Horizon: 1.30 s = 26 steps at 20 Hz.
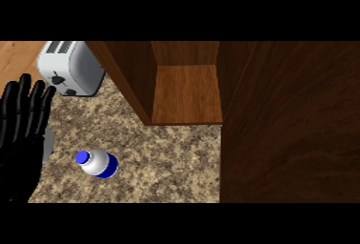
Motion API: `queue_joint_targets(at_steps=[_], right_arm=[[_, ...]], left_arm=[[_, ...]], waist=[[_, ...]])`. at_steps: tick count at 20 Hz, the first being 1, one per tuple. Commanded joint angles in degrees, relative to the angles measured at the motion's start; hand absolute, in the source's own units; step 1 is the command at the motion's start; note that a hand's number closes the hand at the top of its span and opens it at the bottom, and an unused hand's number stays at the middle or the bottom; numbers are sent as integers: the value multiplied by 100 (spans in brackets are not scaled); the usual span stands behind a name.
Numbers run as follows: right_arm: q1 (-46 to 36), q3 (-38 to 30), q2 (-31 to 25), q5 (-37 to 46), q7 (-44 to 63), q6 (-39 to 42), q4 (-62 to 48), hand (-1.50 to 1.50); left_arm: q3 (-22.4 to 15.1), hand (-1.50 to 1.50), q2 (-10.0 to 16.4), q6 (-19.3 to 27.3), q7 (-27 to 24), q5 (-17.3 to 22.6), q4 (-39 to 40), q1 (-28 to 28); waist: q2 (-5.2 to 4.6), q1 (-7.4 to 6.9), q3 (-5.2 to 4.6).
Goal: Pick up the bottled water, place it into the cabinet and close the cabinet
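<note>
Head view, looking down. My left hand [21,128] shows at the left edge, fingers straight, slightly spread and pointing up, holding nothing and touching nothing on the counter [169,162]. The bottle [96,163], white with a blue cap and blue band, stands on the counter just right of that hand, apart from it; what it holds I cannot tell. The cabinet [186,93] stands open beyond the bottle, to its upper right; only its wooden floor and walls show inside. Its dark door [292,124] fills the right side. A toaster [68,69] sits left of the cabinet.
</note>
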State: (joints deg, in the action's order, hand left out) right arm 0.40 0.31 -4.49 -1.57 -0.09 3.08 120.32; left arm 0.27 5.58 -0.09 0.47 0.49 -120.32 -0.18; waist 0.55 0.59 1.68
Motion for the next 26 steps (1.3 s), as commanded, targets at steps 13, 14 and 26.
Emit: queue_joint_targets(at_steps=[13, 14, 26], right_arm=[[1932, 763, -174, -1007, 744, 881, 1840, -150], [2255, 965, -79, -872, 812, 821, 2072, -150], [3715, 1499, -153, -588, 286, 1040, 2927, -150]], left_arm=[[1184, -150, 1620, -2556, 987, 4127, 786, 371], [1180, -150, 1497, -2434, 982, 4168, 539, 418], [1785, -150, 1774, -3153, 919, 3661, 1341, 942]], waist=[[-27, -9, -168], [-29, -20, -167], [-29, 40, -169]])
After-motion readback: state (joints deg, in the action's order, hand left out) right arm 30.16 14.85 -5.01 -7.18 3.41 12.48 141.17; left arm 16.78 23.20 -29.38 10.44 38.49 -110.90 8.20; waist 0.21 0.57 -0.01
